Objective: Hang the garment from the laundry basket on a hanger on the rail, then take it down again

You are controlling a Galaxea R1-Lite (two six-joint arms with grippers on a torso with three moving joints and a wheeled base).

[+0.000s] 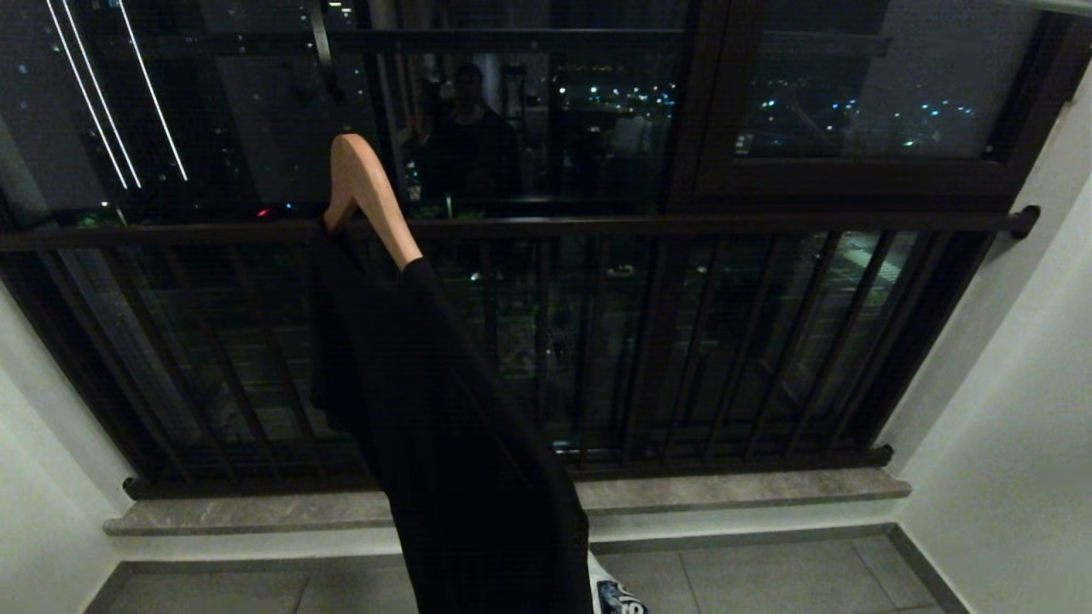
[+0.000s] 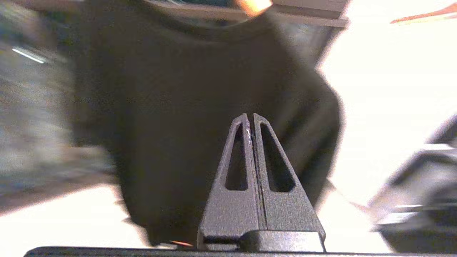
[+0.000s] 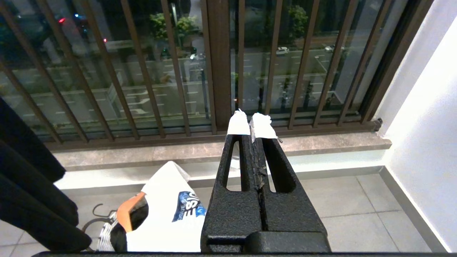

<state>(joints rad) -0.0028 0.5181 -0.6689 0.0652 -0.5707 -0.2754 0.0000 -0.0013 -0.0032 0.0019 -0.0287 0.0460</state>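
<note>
Garment: a black garment hangs on a pale wooden hanger in front of the window, its hem reaching down toward the tiled floor. From the left wrist it fills most of the view as a dark, blurred shape.
Hanger: one bare wooden shoulder shows above the cloth; a dark hook rises from it toward the top of the head view. What the hook hangs from cannot be made out.
Left tool: the left tool has its two fingers pressed together with nothing between them, pointing at the black garment; whether the tips touch the cloth cannot be told.
Right tool: the right tool also has its fingers closed together and empty, white padding on the tips, aimed at the window guard bars above the stone sill.
Laundry basket: the laundry basket sits on the floor by the hanging garment, its ribbed rim and a black loop showing, with a white printed garment piled in it.
Window: dark glass with city lights; a person's reflection shows faintly.
</note>
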